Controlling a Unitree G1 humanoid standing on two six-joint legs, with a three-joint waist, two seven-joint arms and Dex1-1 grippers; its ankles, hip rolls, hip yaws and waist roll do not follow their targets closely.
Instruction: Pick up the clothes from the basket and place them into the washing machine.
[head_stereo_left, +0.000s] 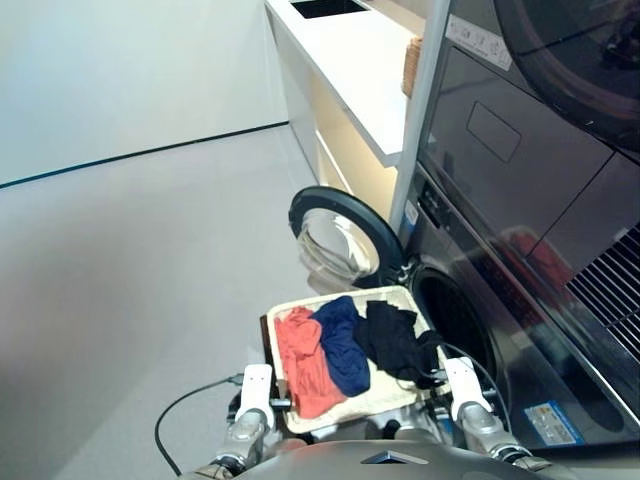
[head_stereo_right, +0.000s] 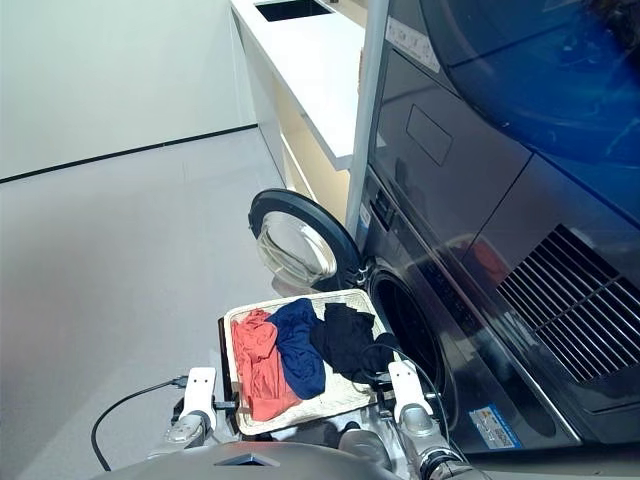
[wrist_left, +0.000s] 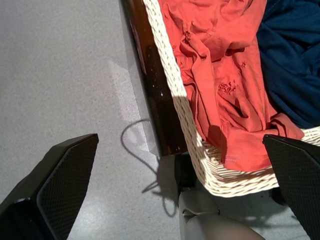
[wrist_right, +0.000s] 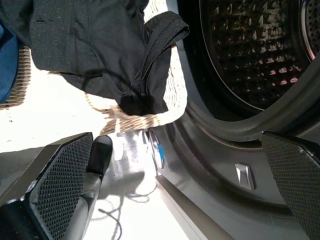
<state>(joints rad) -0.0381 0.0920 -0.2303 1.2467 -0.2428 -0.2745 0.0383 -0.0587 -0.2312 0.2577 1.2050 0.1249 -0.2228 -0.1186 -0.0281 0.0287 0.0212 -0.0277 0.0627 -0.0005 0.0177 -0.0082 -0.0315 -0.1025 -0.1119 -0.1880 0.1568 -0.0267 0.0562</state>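
- Left gripper (wrist_left: 180, 200): jaws spread wide apart, holding nothing, poised over the floor (head_stereo_left: 130, 260) beside the near left corner of the basket (head_stereo_left: 292, 310).
- Right gripper (wrist_right: 175, 195): jaws likewise wide apart and empty, poised at the basket's near right corner, facing the washing machine (head_stereo_left: 520, 330) front.
- Basket: sits raised off the floor directly before the washer's round opening, its far right corner just beside the porthole.
- Orange-red garment (head_stereo_left: 303, 360): lies crumpled along the basket's left side, its hem just inside the near rim.
- Navy blue garment (head_stereo_left: 340, 340): lies in the middle, touching both neighbours.
- Black garment (head_stereo_left: 395, 338): lies on the right, one edge hanging over the rim toward the machine.
- Glass door (head_stereo_left: 335, 235): swung open, standing behind the basket.
- Drum (wrist_right: 250, 50): perforated steel visible through the opening; no cloth seen inside.
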